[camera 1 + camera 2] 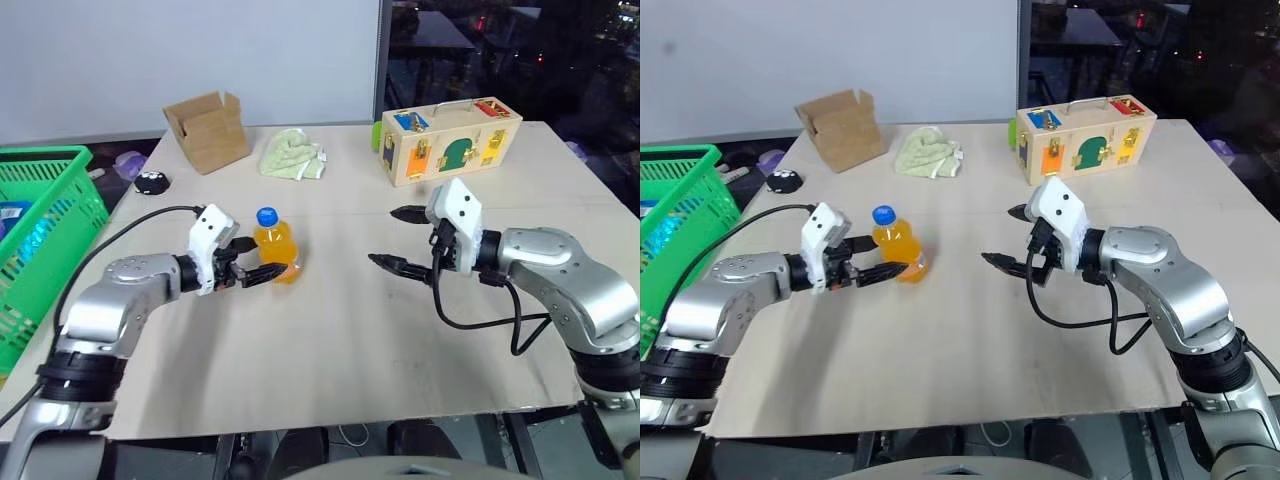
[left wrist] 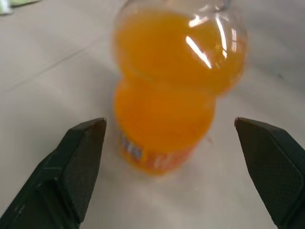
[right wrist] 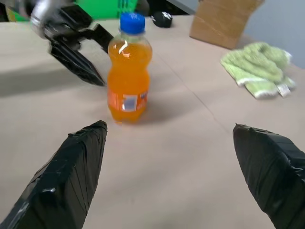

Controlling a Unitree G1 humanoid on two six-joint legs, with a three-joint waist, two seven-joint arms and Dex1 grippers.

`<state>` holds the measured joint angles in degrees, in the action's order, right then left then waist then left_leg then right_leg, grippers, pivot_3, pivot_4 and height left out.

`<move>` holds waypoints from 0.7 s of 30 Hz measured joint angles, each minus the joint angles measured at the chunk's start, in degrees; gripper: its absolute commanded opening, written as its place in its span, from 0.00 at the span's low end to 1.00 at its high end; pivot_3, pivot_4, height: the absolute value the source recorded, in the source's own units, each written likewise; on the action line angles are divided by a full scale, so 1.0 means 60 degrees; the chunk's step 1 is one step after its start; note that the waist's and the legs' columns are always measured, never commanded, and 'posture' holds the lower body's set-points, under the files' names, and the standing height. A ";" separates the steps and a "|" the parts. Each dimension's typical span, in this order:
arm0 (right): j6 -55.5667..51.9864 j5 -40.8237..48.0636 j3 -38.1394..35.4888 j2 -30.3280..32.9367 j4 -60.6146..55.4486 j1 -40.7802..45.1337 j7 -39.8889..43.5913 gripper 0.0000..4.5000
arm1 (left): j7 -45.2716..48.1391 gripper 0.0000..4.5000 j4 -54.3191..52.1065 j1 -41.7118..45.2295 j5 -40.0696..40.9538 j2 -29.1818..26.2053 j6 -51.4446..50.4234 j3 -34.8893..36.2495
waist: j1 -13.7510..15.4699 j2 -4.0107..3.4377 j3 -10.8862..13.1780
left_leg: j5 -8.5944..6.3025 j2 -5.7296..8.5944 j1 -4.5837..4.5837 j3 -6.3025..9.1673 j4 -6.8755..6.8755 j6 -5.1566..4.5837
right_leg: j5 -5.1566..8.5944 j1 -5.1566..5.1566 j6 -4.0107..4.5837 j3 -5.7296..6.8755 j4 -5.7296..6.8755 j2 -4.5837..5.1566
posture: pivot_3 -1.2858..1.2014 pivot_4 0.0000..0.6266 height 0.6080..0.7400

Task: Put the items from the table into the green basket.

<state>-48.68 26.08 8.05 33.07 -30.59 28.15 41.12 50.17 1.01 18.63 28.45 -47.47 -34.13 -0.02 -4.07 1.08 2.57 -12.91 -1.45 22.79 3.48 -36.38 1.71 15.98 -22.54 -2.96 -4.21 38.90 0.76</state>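
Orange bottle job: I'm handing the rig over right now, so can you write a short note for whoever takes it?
Left tool: open, straddling the orange bottle, not closed on it.
Right tool: open, empty, hanging over the table to the bottle's right.
Bottle: upright on the table, blue cap on.
Green basket: at the table's left edge, something blue inside.
Done: bottle approached.
Left: close on the bottle, carry it to the basket, release.

Your left gripper (image 1: 258,270) points right, tilted somewhat down, its black fingers (image 2: 76,162) spread wide. Your right gripper (image 1: 398,238) points across toward the left one, well apart from it, fingers equally wide.
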 measured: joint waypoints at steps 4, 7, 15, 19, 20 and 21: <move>-0.0242 0.0133 -0.0076 0.0094 -0.0264 -0.0160 -0.0264 1.00 | -0.0060 0.99 0.0913 0.0713 -0.1014 0.0536 0.0629 -0.0528 | -0.0272 0.0001 -0.0001 | 0.0000 0.0001 0.0000 0.0004 -0.0001 0.0000 | 0.0000 0.0003 -0.0001 0.0000 -0.0002 0.0001 | 0.46 0.00 1.00; -0.0400 0.0241 -0.0100 0.0096 -0.0489 -0.0176 -0.0406 1.00 | -0.0038 0.82 0.1427 0.1003 -0.1455 0.1051 0.0968 -0.0855 | -0.0380 0.0003 -0.0002 | 0.0000 0.0004 0.0003 0.0012 -0.0001 0.0000 | 0.0000 0.0003 -0.0002 0.0002 -0.0001 0.0003 | 0.45 0.00 1.00; -0.0431 0.0419 -0.0242 0.0586 -0.0757 -0.0341 -0.0355 1.00 | 0.0190 0.67 0.1472 0.0872 -0.1702 0.1131 0.1164 -0.0611 | -0.0569 0.0001 -0.0003 | 0.0000 0.0011 0.0006 0.0018 -0.0001 -0.0001 | 0.0001 0.0005 -0.0006 0.0006 -0.0002 0.0016 | 0.46 0.00 1.00; -0.0293 0.0363 -0.0139 0.0759 -0.0723 -0.0394 -0.0182 1.00 | 0.0170 0.67 0.1335 0.0709 -0.1537 0.1257 0.1022 -0.0302 | -0.0553 0.0001 -0.0002 | 0.0000 0.0011 0.0006 0.0027 -0.0001 -0.0001 | 0.0001 0.0004 -0.0006 0.0012 0.0002 0.0014 | 0.48 0.00 1.00; -0.0233 0.0347 -0.0076 0.0764 -0.0715 -0.0390 -0.0163 1.00 | 0.0152 0.67 0.1214 0.0676 -0.1472 0.1292 0.0953 -0.0212 | -0.0549 0.0002 -0.0002 | 0.0000 0.0010 0.0007 0.0030 -0.0001 -0.0001 | 0.0001 0.0004 -0.0006 0.0014 0.0002 0.0014 | 0.48 0.00 1.00; -0.0169 0.0333 0.0016 0.0763 -0.0696 -0.0376 -0.0126 1.00 | 0.0142 0.67 0.1077 0.0651 -0.1373 0.1326 0.0894 -0.0101 | -0.0541 0.0002 -0.0002 | 0.0000 0.0010 0.0008 0.0032 -0.0001 -0.0001 | 0.0001 0.0004 -0.0006 0.0015 0.0002 0.0014 | 0.48 0.00 1.00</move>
<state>-49.70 28.07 8.15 37.64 -34.77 25.89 40.36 51.03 7.47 22.53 20.21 -39.52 -28.76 -0.63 -7.31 1.10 2.56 -12.92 -1.39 22.84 3.67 -36.39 1.70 15.98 -22.51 -3.00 -4.12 38.91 0.85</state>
